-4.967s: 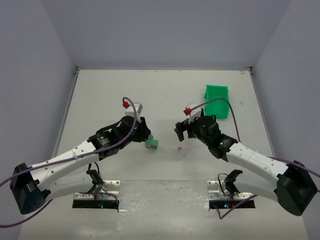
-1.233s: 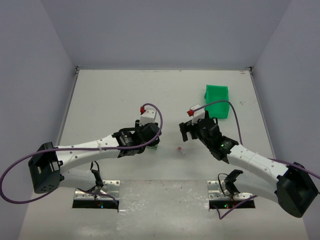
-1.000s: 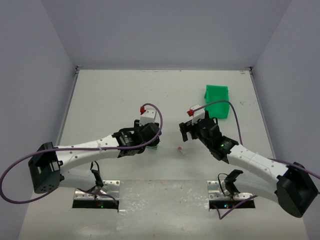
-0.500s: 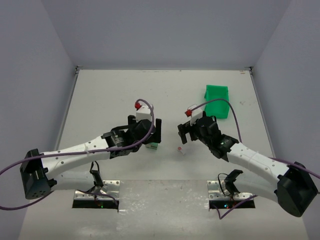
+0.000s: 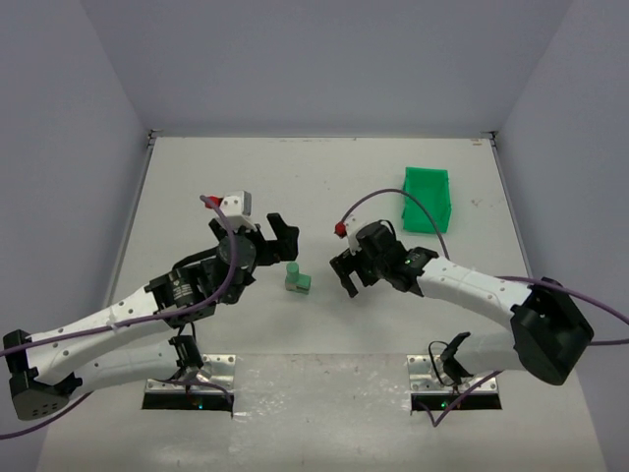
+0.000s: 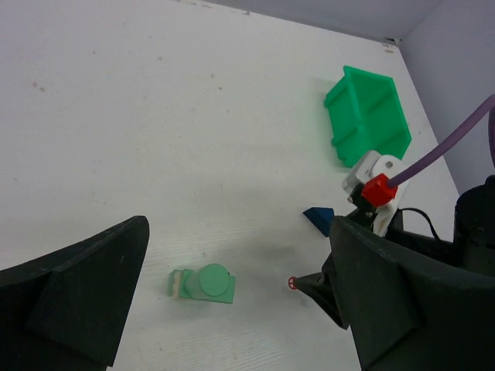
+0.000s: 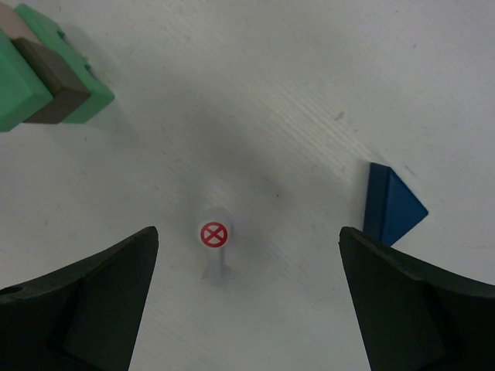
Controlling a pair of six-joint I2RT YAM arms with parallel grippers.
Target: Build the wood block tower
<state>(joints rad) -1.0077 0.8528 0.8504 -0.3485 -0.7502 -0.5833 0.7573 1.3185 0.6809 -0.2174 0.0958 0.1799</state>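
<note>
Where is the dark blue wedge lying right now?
The dark blue wedge lies on the table at the right of the right wrist view, right of the red-cross marker.

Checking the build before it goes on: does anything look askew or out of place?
The green and tan blocks look staggered, edges not lined up. The blue wedge lies alone on the table, apart from them. A small white peg with a red crossed circle stands between them; it looks like no block.

Right wrist view: block stack (image 7: 73,81) cut off at left edge, full extent not seen. Top view: blue wedge (image 7: 390,205) hidden beneath right gripper (image 5: 344,277).
</note>
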